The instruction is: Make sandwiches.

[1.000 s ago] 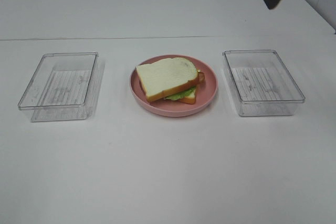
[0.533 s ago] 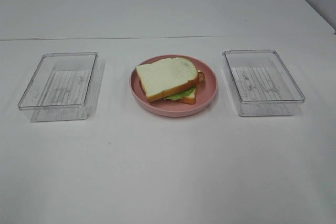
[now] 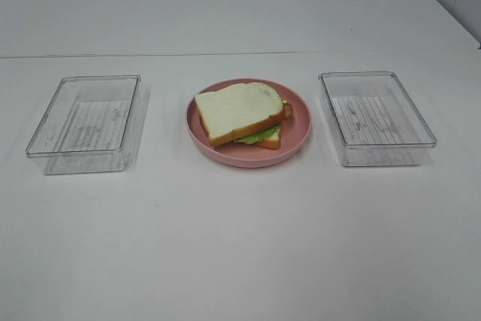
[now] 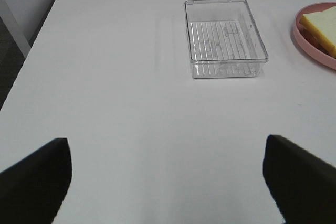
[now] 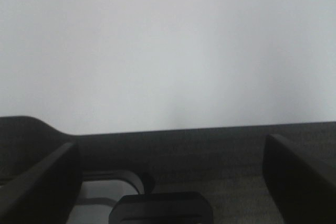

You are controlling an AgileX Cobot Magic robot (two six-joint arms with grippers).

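Observation:
One sandwich (image 3: 242, 113) lies on the pink round plate (image 3: 299, 137) at the table's middle: a white bread slice with orange-brown crust on top, green lettuce and a bit of brown bacon showing under it, and a second slice below. Its edge also shows in the left wrist view (image 4: 321, 29). Neither arm shows in the exterior high view. My left gripper (image 4: 168, 182) is open and empty, well back from the left tray. My right gripper (image 5: 170, 182) is open and empty, facing down over the bare table top near its edge.
Two clear rectangular trays stand empty beside the plate, one at the left (image 3: 86, 122) and one at the right (image 3: 376, 116). The left tray also shows in the left wrist view (image 4: 224, 38). The table's left edge (image 4: 31, 56) drops off beside it.
The right arm, seen at the top right one second ago, has left the exterior high view. The sandwich, plate and trays have not moved.

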